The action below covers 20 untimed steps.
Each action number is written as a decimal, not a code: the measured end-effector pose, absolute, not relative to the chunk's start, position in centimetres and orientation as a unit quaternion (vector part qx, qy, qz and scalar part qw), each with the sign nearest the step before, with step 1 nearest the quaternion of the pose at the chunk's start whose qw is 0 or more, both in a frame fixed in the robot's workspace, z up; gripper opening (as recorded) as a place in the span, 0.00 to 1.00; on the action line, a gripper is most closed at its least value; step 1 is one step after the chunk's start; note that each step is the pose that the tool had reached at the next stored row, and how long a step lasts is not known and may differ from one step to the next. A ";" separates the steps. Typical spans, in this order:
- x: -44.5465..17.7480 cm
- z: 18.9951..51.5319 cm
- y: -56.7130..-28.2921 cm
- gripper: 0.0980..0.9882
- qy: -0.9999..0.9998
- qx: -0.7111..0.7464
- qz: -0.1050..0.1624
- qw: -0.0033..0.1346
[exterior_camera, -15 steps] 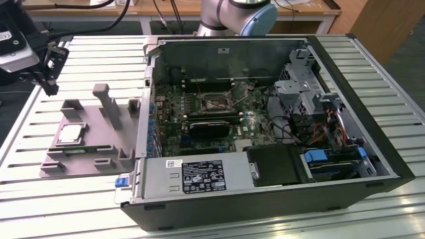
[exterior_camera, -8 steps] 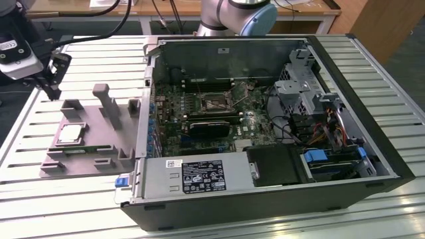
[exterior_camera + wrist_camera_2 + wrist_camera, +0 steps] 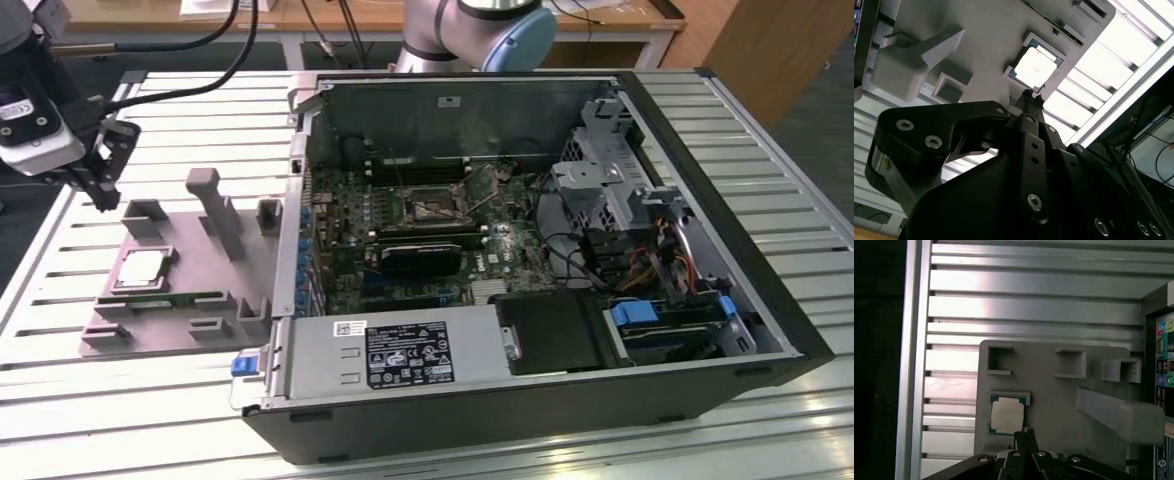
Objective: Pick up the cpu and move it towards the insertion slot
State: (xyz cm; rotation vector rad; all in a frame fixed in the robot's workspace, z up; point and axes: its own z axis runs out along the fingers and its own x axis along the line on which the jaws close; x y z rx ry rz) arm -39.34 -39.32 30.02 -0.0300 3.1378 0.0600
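The cpu [image 3: 144,268], a silvery square chip with a green rim, lies flat in a recess of the grey fixture plate [image 3: 187,250] at the exterior view's left. My gripper [image 3: 104,203] hangs above the plate's far corner, off the cpu and not touching it. Its thin fingers are shut together with nothing between them. In both wrist views the cpu [image 3: 1035,67] [image 3: 1006,415] lies just beyond the gripper [image 3: 1031,97] [image 3: 1024,433]. The insertion slot [image 3: 434,205], a black-framed socket with a metal bracket, sits on the motherboard inside the open computer case [image 3: 694,240].
A tall grey post [image 3: 216,212] and low blocks rise from the fixture plate, and a green memory stick [image 3: 180,298] lies near its front. Inside the case are a heatsink [image 3: 420,258], cables, drive cages and a power supply [image 3: 387,355]. The slatted metal table [image 3: 107,420] extends around everything.
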 end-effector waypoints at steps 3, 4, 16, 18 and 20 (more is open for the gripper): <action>-39.6 29.5 -39.3 0.00 1.000 -0.010 0.019 0.001; -39.7 29.3 -39.3 0.00 1.000 -0.010 0.019 0.001; -40.0 27.1 -39.4 0.00 1.000 -0.010 0.019 0.001; -40.1 26.7 -39.5 0.00 1.000 -0.010 0.019 0.001; -40.1 26.4 -39.5 0.00 1.000 -0.010 0.019 0.001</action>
